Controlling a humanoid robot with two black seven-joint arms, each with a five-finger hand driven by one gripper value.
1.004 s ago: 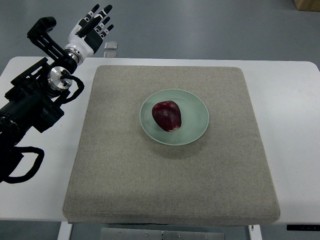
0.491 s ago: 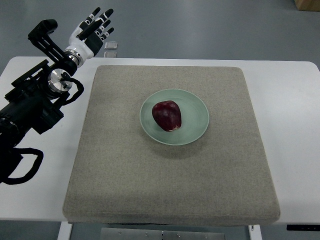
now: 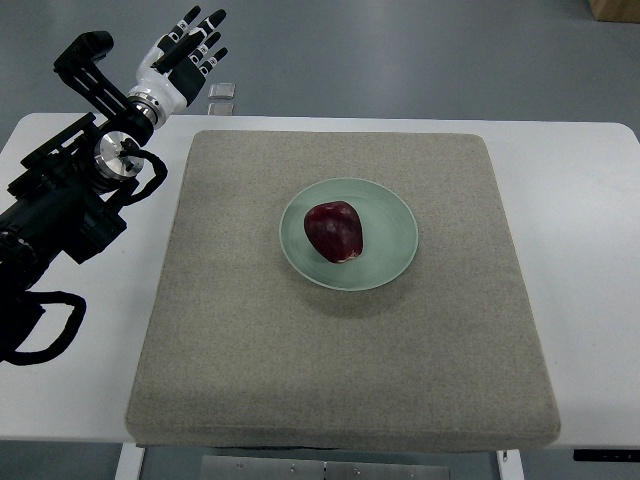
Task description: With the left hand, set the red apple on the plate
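Between the earlier frames and this one, only the left hand point(image 3: 185, 52) shifts slightly at the far left corner of the scene, while the apple and plate keep their positions. Its fingers point(image 3: 205, 35) are spread and relaxed, holding nothing, and it hovers beyond the far edge of the white table point(image 3: 575, 210), well apart from the work area. Its dark arm point(image 3: 65, 205) enters from the left edge and lies over the left side of the table. No right arm shows in the view. A red apple point(image 3: 334, 231) rests on a pale green plate point(image 3: 392, 240), slightly left of the plate's centre, and the plate sits near the middle of a grey felt mat point(image 3: 300, 370) that covers most of the table. Judged from this arrangement, the placement appears complete and the hand is clear of the fruit. As to handling, the apple is likely firm, moderately heavy for its size, and smooth-skinned, hence somewhat slippery and free to roll; hard pressure could bruise it. A secure hold would wrap the fingers around its widest part from above, with the thumb opposite. A small pale object point(image 3: 222, 92) lies on the floor beyond the far edge of the table; its nature cannot be told.
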